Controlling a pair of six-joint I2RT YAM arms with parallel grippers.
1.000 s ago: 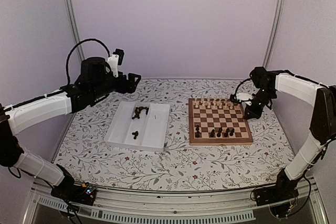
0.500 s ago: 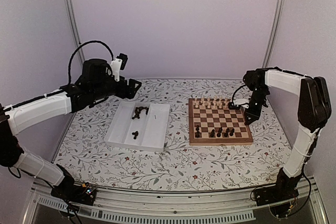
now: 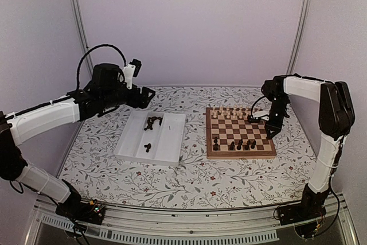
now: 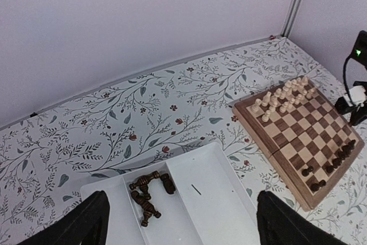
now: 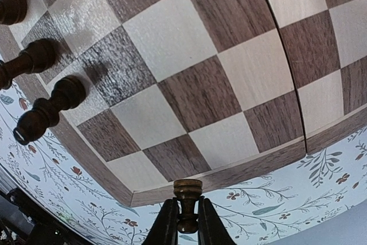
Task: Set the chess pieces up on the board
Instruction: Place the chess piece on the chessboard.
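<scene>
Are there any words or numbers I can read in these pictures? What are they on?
None: nothing here can be read.
The board has plain squares, with no letters or numbers on its border.
The white tray carries only a short dark mark, not a letter.
The dark chess pieces show no writing.

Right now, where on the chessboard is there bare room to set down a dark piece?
The middle rows of the chessboard are bare, between the pale pieces along its far edge and the dark pieces along its near edge. The far rows are crowded; the near right corner looks free.
</scene>
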